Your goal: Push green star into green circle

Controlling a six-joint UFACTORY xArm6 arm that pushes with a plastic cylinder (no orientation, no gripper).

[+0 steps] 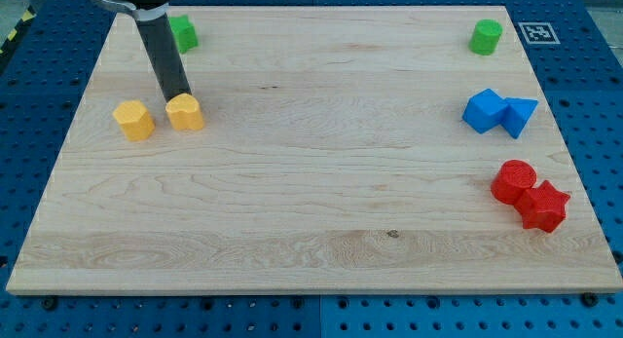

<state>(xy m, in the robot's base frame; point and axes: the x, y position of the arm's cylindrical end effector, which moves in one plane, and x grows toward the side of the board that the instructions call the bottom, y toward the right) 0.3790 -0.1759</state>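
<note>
The green star point(182, 32) lies near the board's top left, partly hidden behind my rod. The green circle point(485, 36) stands near the top right corner, far across the board from the star. My tip point(176, 95) rests on the board just below the green star and right at the top edge of a yellow block point(185, 113).
A second yellow block point(133, 120) lies left of the first. A blue block point(484, 111) and a blue triangle point(519, 115) touch at the right edge. A red circle point(512, 181) and a red star point(543, 206) touch at the lower right. The wooden board point(311, 231) sits on a blue pegboard.
</note>
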